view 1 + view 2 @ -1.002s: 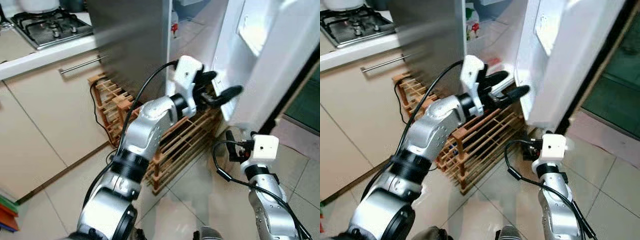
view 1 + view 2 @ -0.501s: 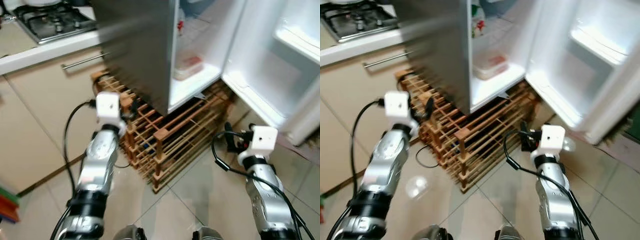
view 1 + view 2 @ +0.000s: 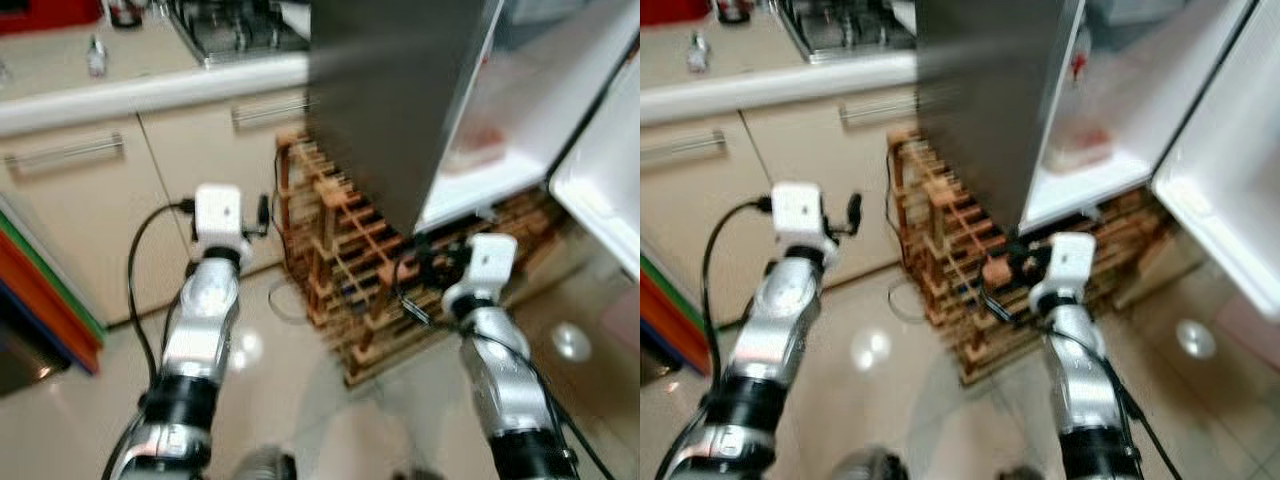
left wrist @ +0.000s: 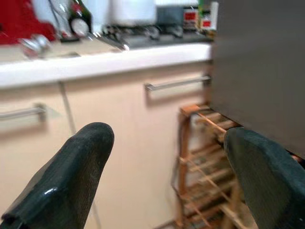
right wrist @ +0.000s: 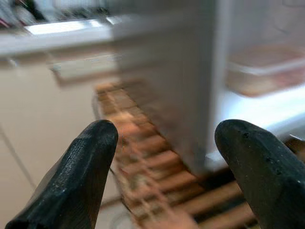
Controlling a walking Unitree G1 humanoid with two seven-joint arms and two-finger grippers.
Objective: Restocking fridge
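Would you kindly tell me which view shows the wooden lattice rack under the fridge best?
The left eye view: the wooden lattice rack appears nearly whole, standing beneath the grey fridge. The right eye view shows the same, blurrier. The left wrist view catches one end; the right wrist view gives smeared slats.

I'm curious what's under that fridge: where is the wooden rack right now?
The wooden rack stands on the floor beneath the open fridge, against the beige cabinets, in the head views between the two arms.
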